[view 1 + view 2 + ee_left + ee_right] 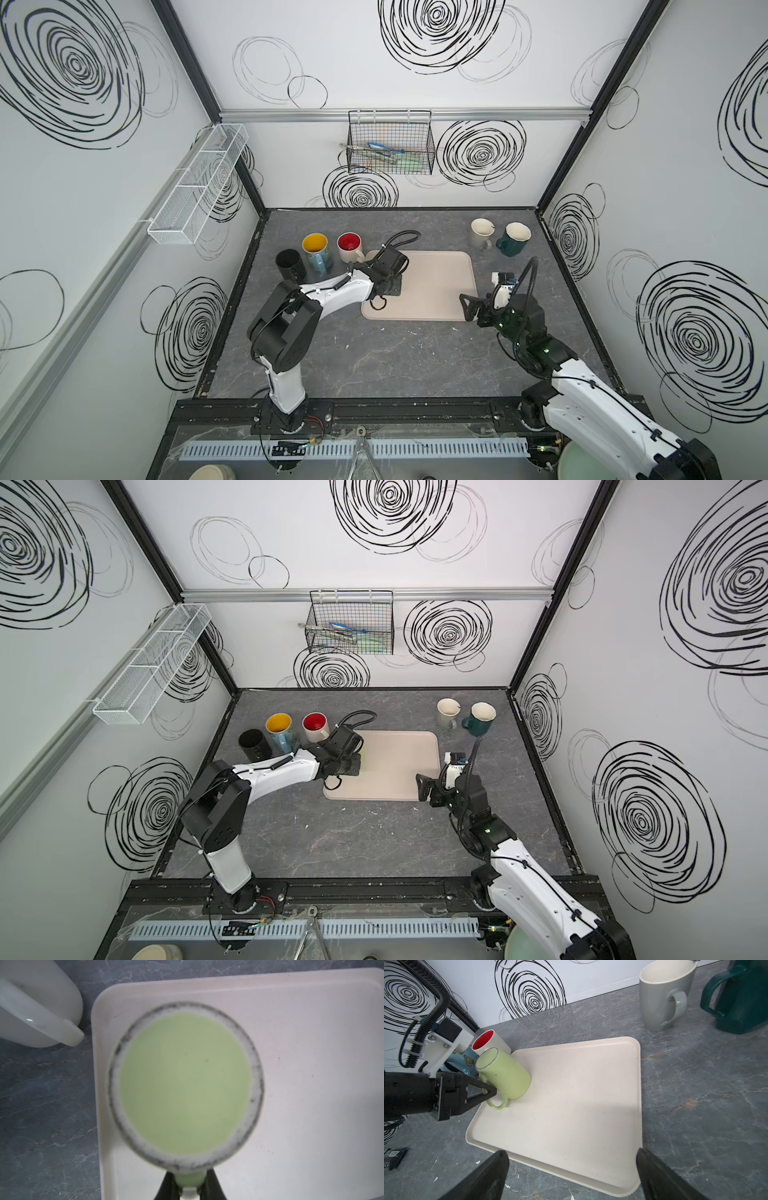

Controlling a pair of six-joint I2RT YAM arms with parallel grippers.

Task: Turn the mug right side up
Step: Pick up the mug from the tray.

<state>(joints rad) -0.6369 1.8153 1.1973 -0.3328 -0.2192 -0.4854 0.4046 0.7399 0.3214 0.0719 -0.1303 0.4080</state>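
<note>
Grips the green mug by its handle with the left gripper clenched, tilted base-up on the tray corner, right gripper spread and empty; probably stiff, slippery glazed ceramic, fairly heavy, liable to swivel in so narrow a pinch.

Both arms wore glossy white shells on their long links, the left arm and the right arm alike, with boxy matte-black joint housings between them. A thin black cable ran along each white shell, clipped down at intervals. A ribbed black hose led to a white wrist bracket fastened with small silver screws. The left end effector was matte black, built of open triangular frames. Small green lights glowed on the right arm's black housing.
</note>
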